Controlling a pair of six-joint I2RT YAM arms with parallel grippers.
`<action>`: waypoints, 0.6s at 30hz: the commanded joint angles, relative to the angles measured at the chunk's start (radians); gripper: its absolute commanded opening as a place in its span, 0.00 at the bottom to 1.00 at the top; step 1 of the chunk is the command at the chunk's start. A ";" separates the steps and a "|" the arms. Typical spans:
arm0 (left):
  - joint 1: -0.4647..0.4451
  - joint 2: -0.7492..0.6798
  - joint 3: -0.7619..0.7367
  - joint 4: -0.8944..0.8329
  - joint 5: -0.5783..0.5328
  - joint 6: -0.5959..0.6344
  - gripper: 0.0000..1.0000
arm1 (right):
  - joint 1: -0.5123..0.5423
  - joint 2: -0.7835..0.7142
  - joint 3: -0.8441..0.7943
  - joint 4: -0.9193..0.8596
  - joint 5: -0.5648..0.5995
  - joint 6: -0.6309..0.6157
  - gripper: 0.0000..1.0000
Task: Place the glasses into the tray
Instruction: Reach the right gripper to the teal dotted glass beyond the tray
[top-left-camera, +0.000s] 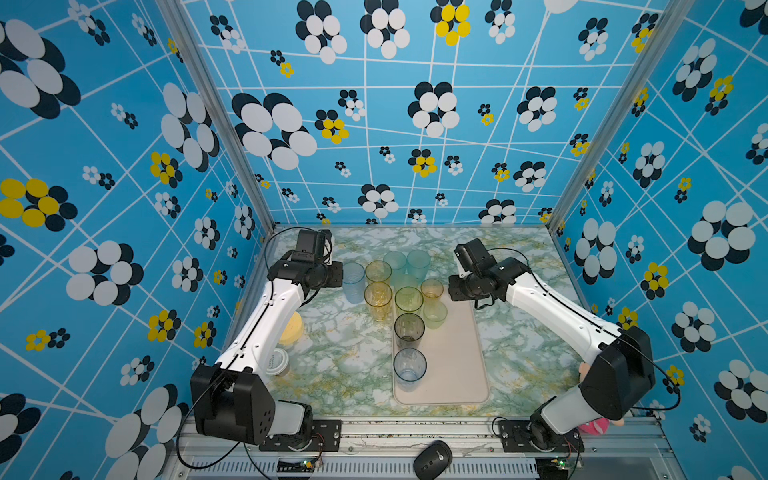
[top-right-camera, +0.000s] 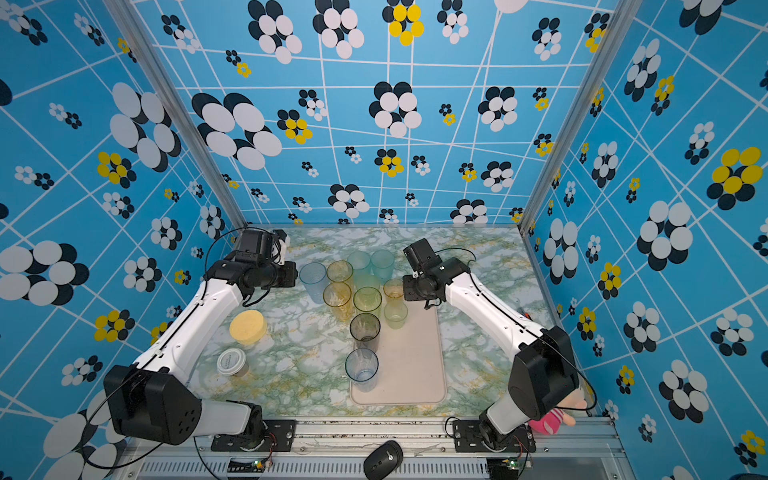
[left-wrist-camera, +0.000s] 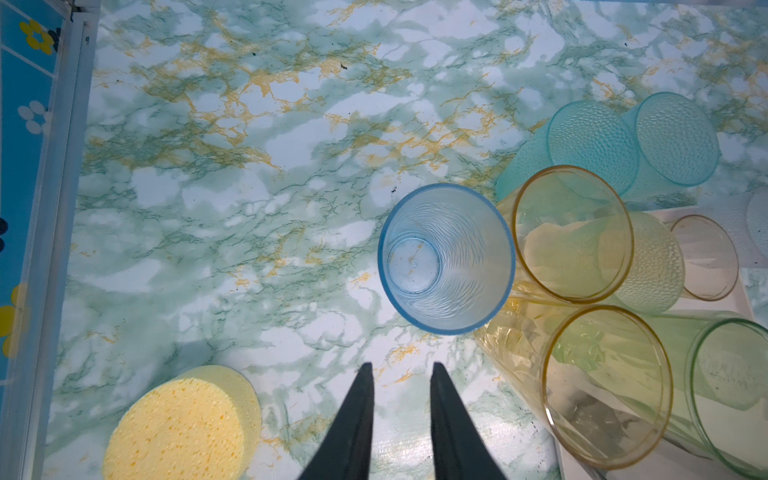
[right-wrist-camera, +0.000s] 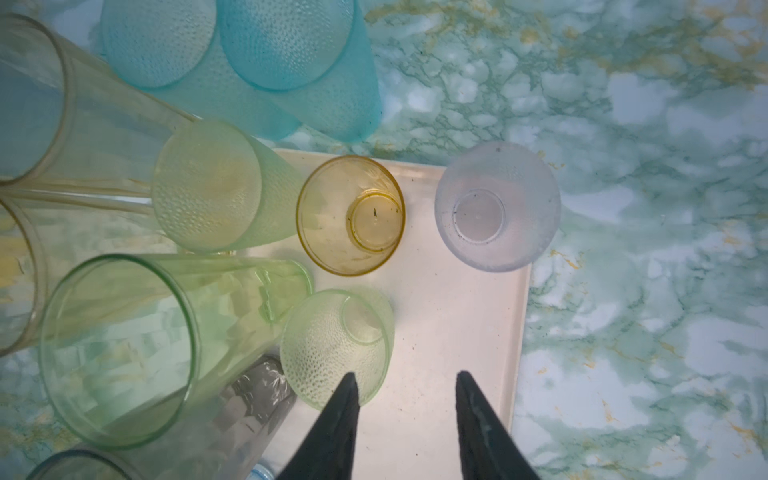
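Both parted, empty: left claw (left-wrist-camera: 402, 365) near blue glass (left-wrist-camera: 446, 257), amber glasses (left-wrist-camera: 573, 232) crowding it; right claw (right-wrist-camera: 406, 372) above tray (right-wrist-camera: 436, 332).

A round yellow sponge (top-right-camera: 248, 327) is lying flat on the marbled table (top-right-camera: 291, 386), with a small white lid (top-right-camera: 231, 361) sitting near it, closer to the front. A black mouse (top-right-camera: 383, 459) is resting on the metal rail (top-right-camera: 332, 430) in front. A pink plush toy (top-right-camera: 552, 420) (partly hidden) is peeking out at the front right corner. Blue flowered walls (top-right-camera: 374, 137) are enclosing everything.
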 joint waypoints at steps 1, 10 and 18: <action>0.011 -0.033 -0.029 0.038 0.028 -0.017 0.27 | -0.002 0.084 0.112 -0.046 -0.007 -0.043 0.37; 0.003 -0.092 -0.078 0.089 0.097 -0.035 0.27 | -0.030 0.407 0.543 -0.190 -0.042 -0.099 0.30; 0.004 -0.099 -0.084 0.096 0.106 -0.024 0.28 | -0.052 0.636 0.839 -0.317 -0.052 -0.115 0.27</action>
